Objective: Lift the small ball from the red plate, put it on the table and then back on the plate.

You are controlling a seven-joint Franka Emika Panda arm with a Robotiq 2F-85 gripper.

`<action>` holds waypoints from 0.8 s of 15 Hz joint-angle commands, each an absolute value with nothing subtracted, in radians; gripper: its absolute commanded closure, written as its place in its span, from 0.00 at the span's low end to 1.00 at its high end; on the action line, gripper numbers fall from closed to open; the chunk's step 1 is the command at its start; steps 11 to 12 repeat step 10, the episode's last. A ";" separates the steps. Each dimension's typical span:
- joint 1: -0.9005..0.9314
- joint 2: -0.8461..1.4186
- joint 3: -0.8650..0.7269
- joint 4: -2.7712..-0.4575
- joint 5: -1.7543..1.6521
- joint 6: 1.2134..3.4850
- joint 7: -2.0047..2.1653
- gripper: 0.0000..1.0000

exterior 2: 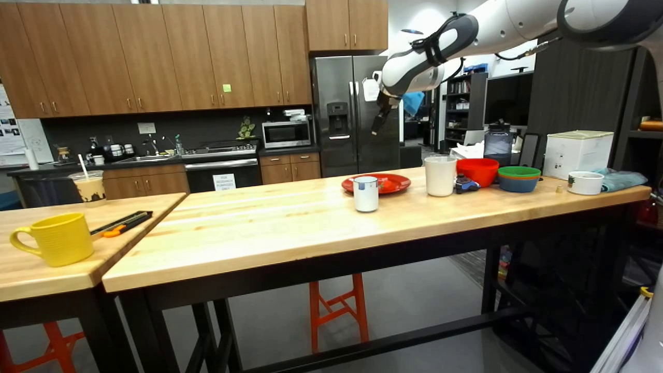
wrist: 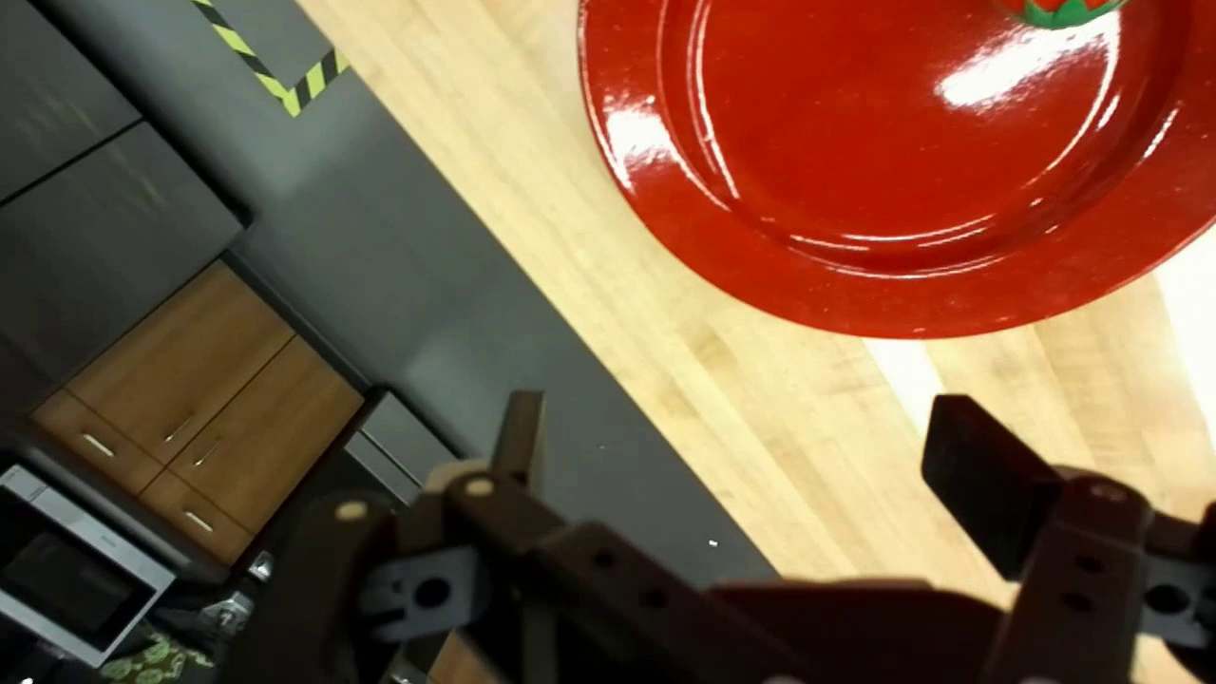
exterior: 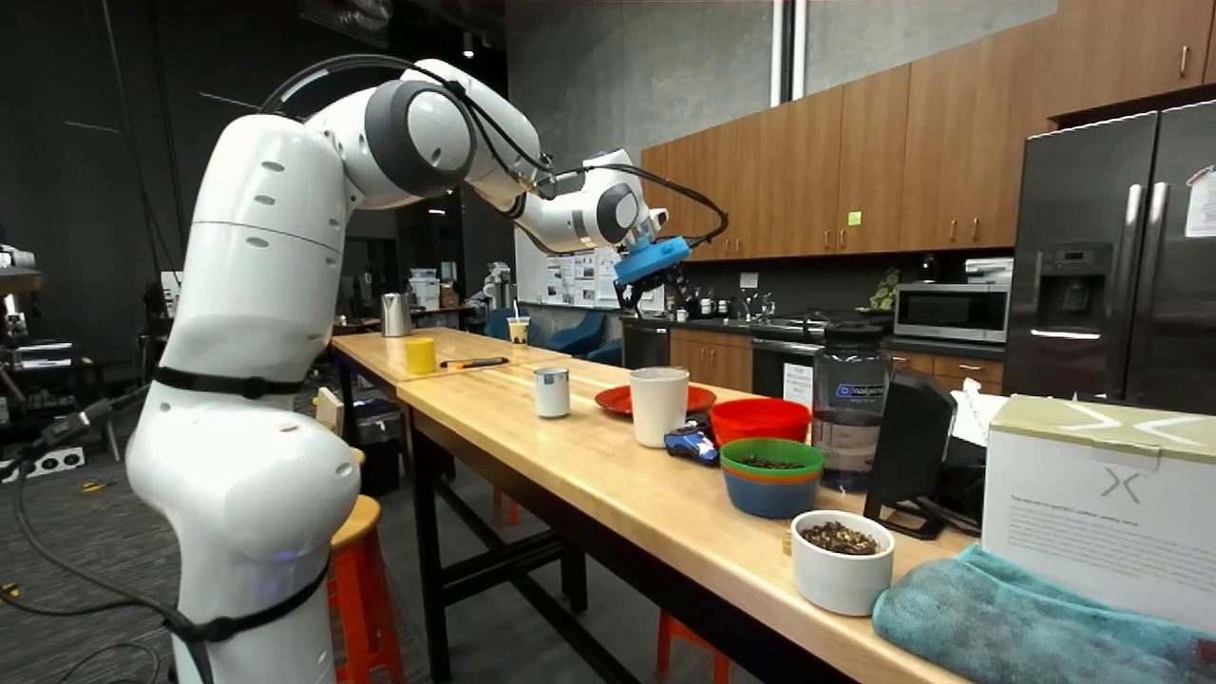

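Observation:
The red plate (exterior: pixel 613 400) lies flat on the table (exterior: pixel 508 418), near its far edge in an exterior view (exterior 2: pixel 398 183). It fills the upper right of the wrist view (wrist: pixel 817 294). A small red ball with green leaf shapes (wrist: pixel 1064 11) shows at the top edge of the wrist view, cut off, on the plate. A red lump on the plate in an exterior view (exterior 2: pixel 384 183) seems to be it. My gripper (wrist: pixel 736 418) is open and empty. It hangs well above the table in both exterior views (exterior: pixel 638 299) (exterior 2: pixel 378 125), past the plate's far side.
A small white mug (exterior 2: pixel 366 195) stands in front of the plate. A tall white cup (exterior: pixel 659 408), a blue toy car (exterior: pixel 692 445), a red bowl (exterior: pixel 760 421) and stacked bowls (exterior: pixel 771 486) stand beside it. A dark water bottle (exterior: pixel 848 427) is behind them.

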State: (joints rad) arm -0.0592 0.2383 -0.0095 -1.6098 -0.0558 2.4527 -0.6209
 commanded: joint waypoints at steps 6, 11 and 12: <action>-0.084 0.207 -0.017 -1.586 -0.087 2.484 -0.615 0.00; -0.084 0.207 -0.017 -1.586 -0.087 2.486 -0.613 0.00; -0.084 0.207 -0.017 -1.586 -0.087 2.486 -0.613 0.00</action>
